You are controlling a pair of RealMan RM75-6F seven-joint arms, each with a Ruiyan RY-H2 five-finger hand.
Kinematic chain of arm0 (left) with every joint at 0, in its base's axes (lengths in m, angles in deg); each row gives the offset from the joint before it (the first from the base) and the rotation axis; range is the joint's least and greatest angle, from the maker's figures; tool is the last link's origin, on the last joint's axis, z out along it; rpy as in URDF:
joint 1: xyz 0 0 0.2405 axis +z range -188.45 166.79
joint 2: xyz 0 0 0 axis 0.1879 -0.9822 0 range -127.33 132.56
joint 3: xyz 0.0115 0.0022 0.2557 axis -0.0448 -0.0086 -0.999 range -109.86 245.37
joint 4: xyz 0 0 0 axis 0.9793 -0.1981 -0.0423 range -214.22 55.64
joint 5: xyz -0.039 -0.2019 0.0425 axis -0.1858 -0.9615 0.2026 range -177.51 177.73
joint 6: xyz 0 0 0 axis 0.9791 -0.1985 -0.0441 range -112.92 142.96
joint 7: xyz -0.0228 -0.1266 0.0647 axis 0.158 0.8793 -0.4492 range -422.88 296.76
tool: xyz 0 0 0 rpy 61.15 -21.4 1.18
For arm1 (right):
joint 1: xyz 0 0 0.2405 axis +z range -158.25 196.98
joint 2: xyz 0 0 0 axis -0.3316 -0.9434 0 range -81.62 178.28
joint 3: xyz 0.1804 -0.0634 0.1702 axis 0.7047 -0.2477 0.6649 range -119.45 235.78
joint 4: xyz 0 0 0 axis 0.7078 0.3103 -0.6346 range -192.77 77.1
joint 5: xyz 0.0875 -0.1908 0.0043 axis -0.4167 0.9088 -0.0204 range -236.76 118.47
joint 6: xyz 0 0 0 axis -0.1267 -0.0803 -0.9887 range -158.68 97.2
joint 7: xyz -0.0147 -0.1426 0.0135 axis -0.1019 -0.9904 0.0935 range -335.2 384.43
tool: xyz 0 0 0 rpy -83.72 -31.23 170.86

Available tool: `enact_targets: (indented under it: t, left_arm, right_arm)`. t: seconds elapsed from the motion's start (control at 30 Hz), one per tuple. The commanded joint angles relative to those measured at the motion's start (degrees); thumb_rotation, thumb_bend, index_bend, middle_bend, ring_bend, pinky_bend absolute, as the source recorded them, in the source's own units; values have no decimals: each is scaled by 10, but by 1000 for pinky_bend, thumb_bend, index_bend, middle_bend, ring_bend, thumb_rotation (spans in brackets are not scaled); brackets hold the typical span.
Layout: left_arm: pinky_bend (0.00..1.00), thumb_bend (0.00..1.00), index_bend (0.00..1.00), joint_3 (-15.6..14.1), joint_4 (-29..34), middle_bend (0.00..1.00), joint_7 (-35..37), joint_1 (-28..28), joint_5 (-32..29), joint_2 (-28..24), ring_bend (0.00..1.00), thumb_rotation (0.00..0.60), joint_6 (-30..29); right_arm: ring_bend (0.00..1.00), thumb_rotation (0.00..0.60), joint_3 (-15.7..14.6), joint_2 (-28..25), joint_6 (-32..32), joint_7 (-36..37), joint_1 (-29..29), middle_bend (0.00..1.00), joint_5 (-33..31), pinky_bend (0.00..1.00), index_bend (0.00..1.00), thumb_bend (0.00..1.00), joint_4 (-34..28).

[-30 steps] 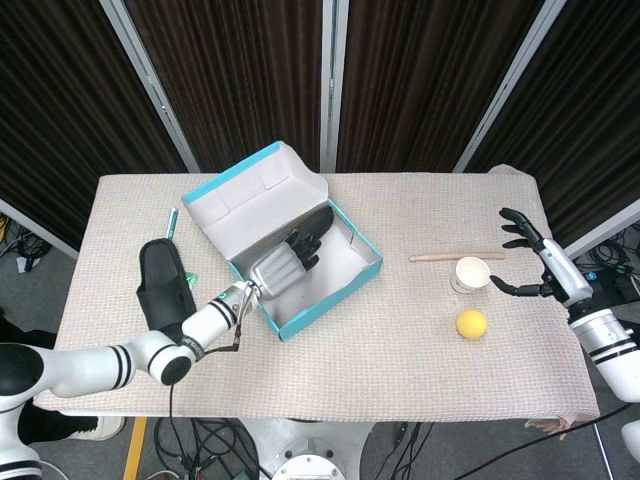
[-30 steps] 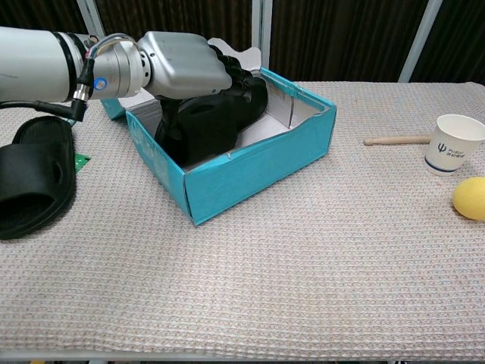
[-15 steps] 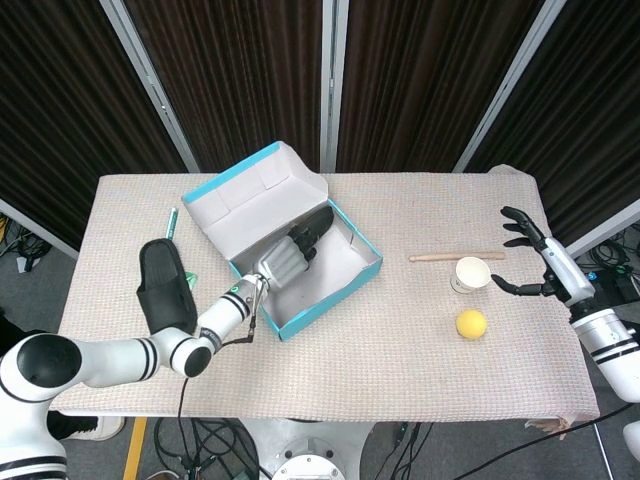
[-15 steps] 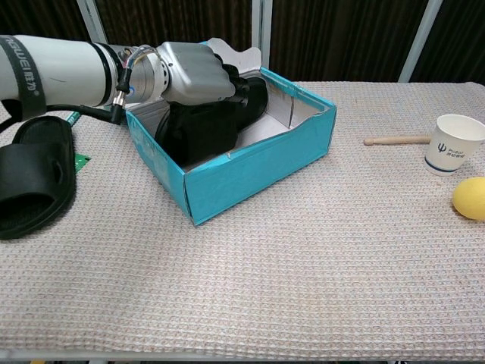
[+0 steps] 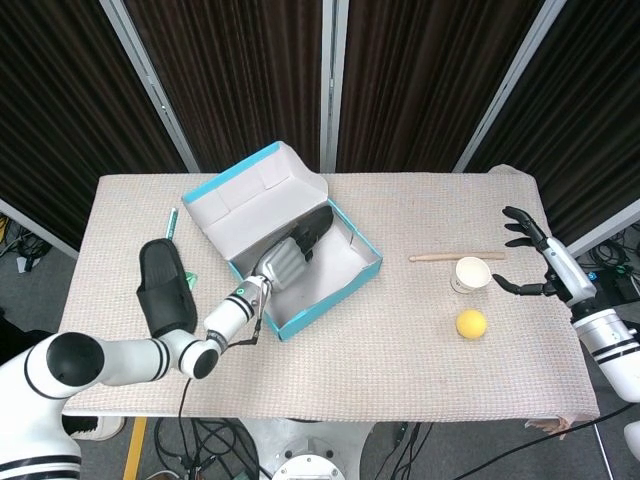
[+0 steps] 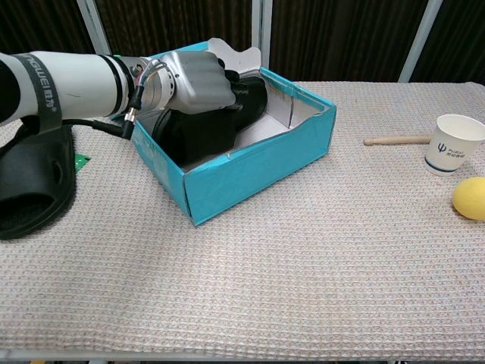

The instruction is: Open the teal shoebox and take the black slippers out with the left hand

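Observation:
The teal shoebox (image 5: 335,285) (image 6: 258,167) stands open on the left half of the table, its lid (image 5: 250,190) tipped back. One black slipper (image 5: 320,220) (image 6: 201,133) lies inside it. My left hand (image 5: 283,262) (image 6: 197,80) reaches into the box from the near left, and its fingers curl down over the slipper's upper and grip it. A second black slipper (image 5: 165,287) (image 6: 34,178) lies on the cloth to the left of the box. My right hand (image 5: 537,265) hovers open at the far right edge, holding nothing, and shows only in the head view.
A white paper cup (image 5: 470,273) (image 6: 452,142), a yellow ball (image 5: 471,323) (image 6: 470,198) and a wooden stick (image 5: 455,257) (image 6: 394,140) sit at the right. A green pen (image 5: 171,222) lies beside the lid.
My left hand's fingers, stretched over the slipper a second ago, have curled in around it. The forearm has dropped lower toward the table. The right hand has not moved.

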Motion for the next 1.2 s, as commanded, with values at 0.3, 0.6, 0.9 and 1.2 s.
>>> enact_targets:
  t: [0.3, 0.6, 0.9, 1.2]
  left_arm:
    - [146, 312, 432, -19, -5, 59, 32, 5, 56, -10, 0, 600, -6]
    - [144, 314, 430, -12, 17, 60, 125, 40, 174, -52, 0, 600, -66]
    - [140, 315, 444, 5, 10, 66, 226, 85, 256, -80, 0, 600, -125]
    - [139, 330, 454, 28, 3, 84, 351, 123, 321, -94, 0, 600, -170]
  right_arm:
    - [107, 600, -1, 0, 6, 5, -5, 39, 0, 241, 0, 174, 3]
    - [108, 600, -1, 3, 7, 8, -4, 39, 3, 241, 0, 174, 5]
    - [108, 600, 1, 4, 5, 4, -1, 39, 2, 241, 0, 175, 2]
    - [108, 600, 2, 6, -2, -4, 4, 39, -2, 242, 0, 174, 0]
